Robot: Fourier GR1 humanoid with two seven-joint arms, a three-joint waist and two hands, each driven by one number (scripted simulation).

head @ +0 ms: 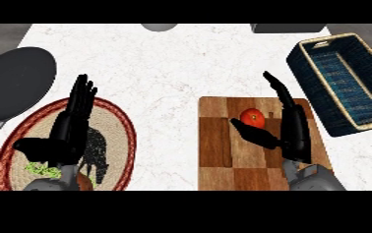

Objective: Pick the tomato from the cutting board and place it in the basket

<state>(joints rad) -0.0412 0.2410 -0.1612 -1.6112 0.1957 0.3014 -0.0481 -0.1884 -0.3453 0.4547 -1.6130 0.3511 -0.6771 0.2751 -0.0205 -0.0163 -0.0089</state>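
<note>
Tomato (pixel 253 118): on cutting board (pixel 218 148), between thumb and straight fingers of open right hand (pixel 294 129). Basket (pixel 335 82): far right, nothing inside. Left hand (pixel 69 124): open, over patterned plate (pixel 120 129).

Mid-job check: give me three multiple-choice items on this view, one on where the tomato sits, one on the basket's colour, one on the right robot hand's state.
1. The tomato lies: A on the cutting board; B in the basket; C on the round mat.
2. The basket is: A red; B dark blue; C white.
3. The right robot hand is: A shut on the tomato; B open beside it; C out of view.

A: it rests on the wood.
B: dark blue weave, pale rim.
B: fingers straight, thumb spread near the tomato.
</note>
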